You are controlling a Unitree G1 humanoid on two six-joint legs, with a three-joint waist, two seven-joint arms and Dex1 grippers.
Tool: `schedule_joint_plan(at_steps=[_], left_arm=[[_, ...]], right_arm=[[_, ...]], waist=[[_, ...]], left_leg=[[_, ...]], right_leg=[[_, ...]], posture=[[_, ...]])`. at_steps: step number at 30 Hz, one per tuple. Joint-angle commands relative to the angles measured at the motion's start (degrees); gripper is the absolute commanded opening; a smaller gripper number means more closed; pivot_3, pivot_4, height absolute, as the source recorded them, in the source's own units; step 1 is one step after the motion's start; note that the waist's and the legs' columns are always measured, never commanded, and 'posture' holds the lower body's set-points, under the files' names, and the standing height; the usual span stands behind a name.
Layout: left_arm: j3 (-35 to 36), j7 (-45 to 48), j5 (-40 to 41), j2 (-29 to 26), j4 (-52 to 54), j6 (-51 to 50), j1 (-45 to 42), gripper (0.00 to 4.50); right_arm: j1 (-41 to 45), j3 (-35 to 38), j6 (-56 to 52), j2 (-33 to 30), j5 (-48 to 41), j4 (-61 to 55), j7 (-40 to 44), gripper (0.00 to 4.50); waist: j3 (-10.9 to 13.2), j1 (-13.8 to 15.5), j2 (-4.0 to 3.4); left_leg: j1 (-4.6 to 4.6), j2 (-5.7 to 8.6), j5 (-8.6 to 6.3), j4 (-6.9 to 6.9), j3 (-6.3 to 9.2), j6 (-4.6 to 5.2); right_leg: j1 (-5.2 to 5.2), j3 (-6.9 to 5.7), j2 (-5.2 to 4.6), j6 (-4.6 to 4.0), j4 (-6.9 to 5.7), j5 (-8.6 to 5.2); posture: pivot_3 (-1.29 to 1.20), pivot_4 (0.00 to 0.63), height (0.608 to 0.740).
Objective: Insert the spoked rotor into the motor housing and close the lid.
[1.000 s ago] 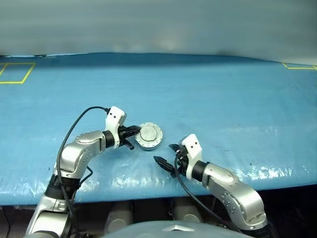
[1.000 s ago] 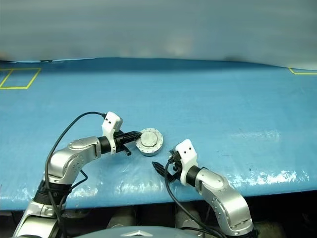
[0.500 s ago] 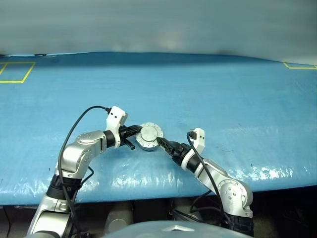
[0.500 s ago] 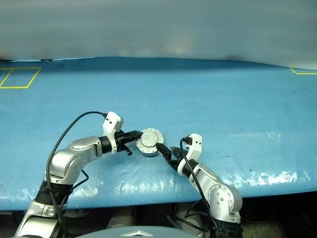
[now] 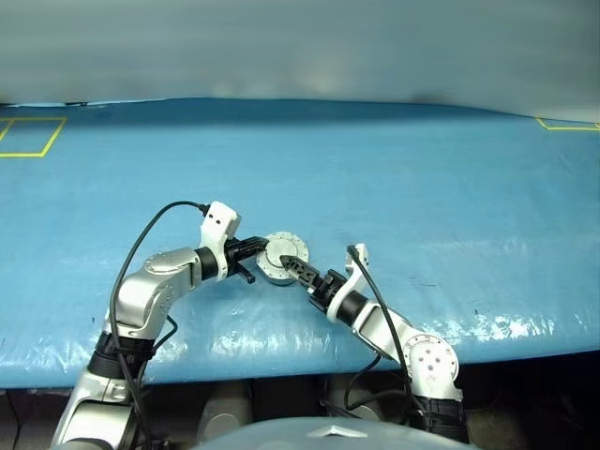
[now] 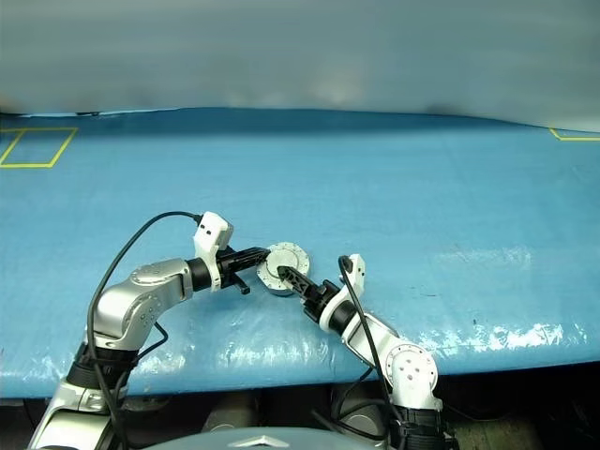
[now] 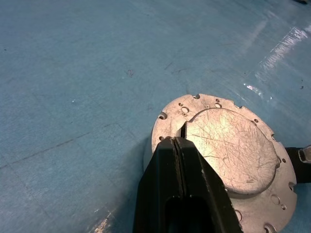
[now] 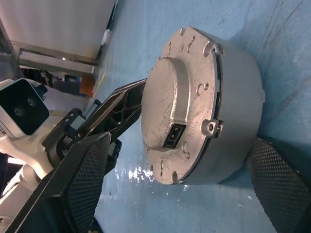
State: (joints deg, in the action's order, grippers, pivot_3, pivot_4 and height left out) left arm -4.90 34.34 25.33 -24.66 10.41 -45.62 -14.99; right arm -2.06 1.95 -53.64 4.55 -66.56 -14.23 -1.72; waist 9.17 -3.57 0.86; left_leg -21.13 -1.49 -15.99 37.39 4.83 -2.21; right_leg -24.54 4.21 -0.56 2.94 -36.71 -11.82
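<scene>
A wide worktop (image 5: 394, 169) under a glossy blue cover spans the view. Yellow taped outlines mark its far left corner (image 5: 28, 138) and far right corner (image 5: 567, 124). The housing (image 5: 282, 258), with the lid (image 7: 228, 145) shut flat on top, sits on the cover near the front edge.

lid (image 7: 228, 145) on motor housing (image 8: 233, 97) | left claw (image 5: 255, 250) left of it | right claw (image 5: 292, 267) seemingly astride

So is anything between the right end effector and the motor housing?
Nothing visible. The open right end effector already straddles the round grey metal motor housing, one finger on each side, with its plain grey lid closed.
</scene>
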Motion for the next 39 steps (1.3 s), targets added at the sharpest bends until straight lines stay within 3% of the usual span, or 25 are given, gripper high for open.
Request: schedule_joint_plan(at_steps=[1, 9, 12, 15, 21, 30, 36, 39], left_arm=[[-1.1, 0.3, -0.2, 0.5, 0.3, -0.4, 0.6, 0.00], [-1.0, -0.2, -0.4, 0.8, 0.4, -0.2, 1.1, 0.00], [-0.9, -0.2, -0.4, 0.9, 0.4, -0.3, 1.2, 0.00], [-0.7, -0.6, -0.4, 1.2, 0.3, -0.4, 1.3, 0.00], [-0.5, -0.9, -0.8, 1.9, -0.3, -0.2, 1.4, 0.00], [0.3, -0.8, -0.9, 2.7, 0.5, -0.2, 2.2, 0.00], [9.0, -4.0, 4.0, 7.2, 0.6, -0.6, 2.1, 0.00], [14.3, -6.4, 7.9, 9.6, 1.6, -2.3, 2.6, 0.64]], right_arm=[[0.7, -1.3, 1.2, 6.3, -3.9, -0.2, -0.5, 4.48], [0.6, -1.5, 1.8, 4.5, -7.6, 1.2, -1.9, 4.48], [0.4, -1.3, 1.9, 4.2, -9.2, 1.3, -2.3, 3.90], [0.2, -1.6, 1.2, 3.3, -10.0, 1.1, -3.0, 2.85], [-0.5, -2.4, -0.9, 1.8, -11.1, 0.7, -4.6, 1.27], [-0.1, -2.8, -0.9, 1.6, -10.3, 1.0, -5.2, 1.24], [-0.2, -2.4, 0.3, 1.9, -9.9, 0.8, -5.2, 1.24], [-0.2, -2.2, 1.2, 2.2, -10.3, 0.2, -4.9, 1.24]], waist=[[0.0, 0.0, 0.00], [0.0, -0.2, -0.01], [0.0, -0.2, -0.02], [0.0, -0.2, -0.03], [0.0, 0.0, -0.05], [0.0, 0.0, -0.05], [0.0, 0.0, -0.06], [0.0, -0.1, -0.06]], left_leg=[[0.00, 0.00, 0.00, 0.00, 0.00, 0.00], [0.03, -0.02, 0.00, 0.00, 0.00, 0.00], [0.03, -0.02, 0.00, 0.00, 0.00, 0.00], [-0.01, -0.02, 0.00, 0.00, 0.00, 0.01], [-0.05, -0.02, 0.00, -0.02, 0.05, 0.01], [-0.04, -0.01, 0.00, -0.02, 0.03, 0.01], [-0.05, -0.02, 0.00, -0.01, 0.04, 0.01], [-0.07, -0.02, 0.00, -0.01, 0.05, 0.01]], right_leg=[[0.00, 0.00, 0.00, 0.00, 0.00, 0.00], [0.00, 0.00, 0.02, 0.00, -0.04, 0.00], [0.00, 0.00, 0.02, 0.00, -0.04, 0.00], [-0.04, 0.00, 0.03, 0.00, -0.03, 0.00], [-0.05, -0.04, 0.02, 0.00, -0.02, 0.00], [-0.03, -0.03, 0.01, 0.00, 0.00, 0.00], [-0.04, -0.04, 0.02, 0.01, 0.00, 0.00], [-0.05, -0.05, 0.02, 0.04, 0.00, 0.02]], posture=[[0.00, 0.150, 0.740], [0.00, 0.150, 0.740], [0.00, 0.150, 0.740], [0.00, 0.150, 0.740], [0.00, 0.150, 0.740], [0.00, 0.150, 0.740], [0.00, 0.150, 0.740], [0.00, 0.150, 0.740]])
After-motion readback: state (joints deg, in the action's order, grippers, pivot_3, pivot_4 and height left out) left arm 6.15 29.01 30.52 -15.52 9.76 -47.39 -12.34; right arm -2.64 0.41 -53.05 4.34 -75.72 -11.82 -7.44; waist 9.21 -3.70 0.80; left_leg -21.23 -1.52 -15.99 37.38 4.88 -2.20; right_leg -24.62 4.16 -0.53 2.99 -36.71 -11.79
